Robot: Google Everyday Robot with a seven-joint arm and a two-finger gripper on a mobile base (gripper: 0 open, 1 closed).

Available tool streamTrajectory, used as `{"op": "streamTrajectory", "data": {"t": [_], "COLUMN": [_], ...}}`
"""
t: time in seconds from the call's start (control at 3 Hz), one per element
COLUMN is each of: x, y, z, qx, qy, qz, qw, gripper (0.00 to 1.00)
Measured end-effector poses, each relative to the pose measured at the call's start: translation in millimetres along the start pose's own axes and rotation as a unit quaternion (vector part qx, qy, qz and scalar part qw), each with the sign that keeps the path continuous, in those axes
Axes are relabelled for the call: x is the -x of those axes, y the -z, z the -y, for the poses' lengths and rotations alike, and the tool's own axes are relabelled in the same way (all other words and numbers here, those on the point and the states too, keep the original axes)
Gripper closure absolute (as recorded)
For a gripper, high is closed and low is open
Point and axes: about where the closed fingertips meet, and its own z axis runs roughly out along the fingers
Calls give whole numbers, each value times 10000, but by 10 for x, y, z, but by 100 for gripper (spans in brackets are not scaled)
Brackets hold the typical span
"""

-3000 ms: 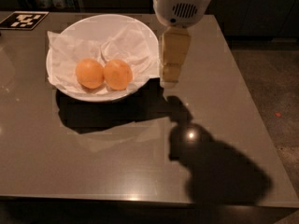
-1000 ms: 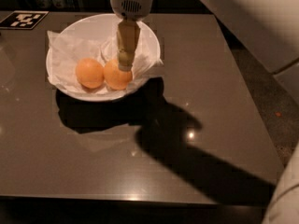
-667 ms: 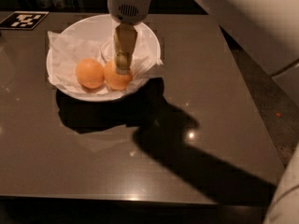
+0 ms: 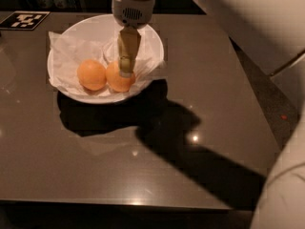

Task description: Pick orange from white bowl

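The end effector (image 4: 126, 70) is a narrow, tan part that hangs straight down from a white, round wrist housing (image 4: 133, 4). Its lower tip is over the top of the right round orange fruit (image 4: 118, 81). It is either touching the peel or somewhere above it; I cannot tell which. From this side the end effector looks like one column, so I also cannot tell whether it is spread, pressed together or pinching the fruit.

The right round orange fruit lies inside the wide, shallow white bowl (image 4: 106, 99), in the near part of it, a little right of the middle. Just beside it on the left is the left round orange fruit (image 4: 91, 74), of the same colour and shape, and the two appear to touch. Both fruits rest on crumpled white paper (image 4: 69, 56) that lines the bowl and sticks out over its left rim.

The bowl stands on a dark, glossy bench (image 4: 95, 166), towards the far left part. A black-and-white square marker (image 4: 24, 19) lies flat at the far left corner of the bench. Large white arm segments (image 4: 248, 18) cross the upper right side. A broad shadow (image 4: 190, 142) falls on the bench from under the bowl towards the near right.
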Motion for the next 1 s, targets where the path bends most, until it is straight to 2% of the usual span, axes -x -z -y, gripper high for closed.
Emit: {"op": "streamTrajectory", "data": {"t": [0.33, 0.67, 1.0], "x": [-53, -90, -51], "y": [-170, -348, -590], "z": [51, 79, 36], "qx": [214, 418, 685], "qy": [-127, -202, -219], "qz": [-40, -82, -123], "qw": [9997, 9989, 9973], "gripper": [12, 12, 21]}}
